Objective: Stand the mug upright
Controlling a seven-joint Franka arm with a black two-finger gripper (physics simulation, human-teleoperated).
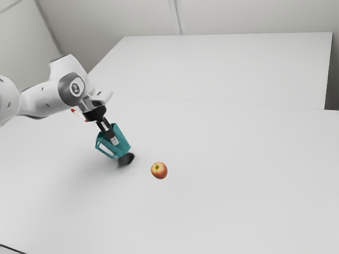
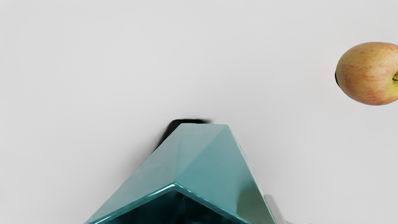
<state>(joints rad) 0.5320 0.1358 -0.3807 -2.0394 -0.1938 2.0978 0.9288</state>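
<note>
The teal, faceted mug is tilted in the exterior view, its base toward the lower right and its handle on the side toward the exterior view's left. My gripper reaches down to it from the upper left and is shut on it, with a light fingertip against the mug's side. In the wrist view the mug stands out below the hand, its rim and dark inside nearest the camera and its base farther off. Part of its inside is hidden.
A red and yellow apple lies on the white table, a short way from the mug toward the exterior view's right. The apple also appears beyond the mug in the wrist view. A dark shadow lies by the mug's base.
</note>
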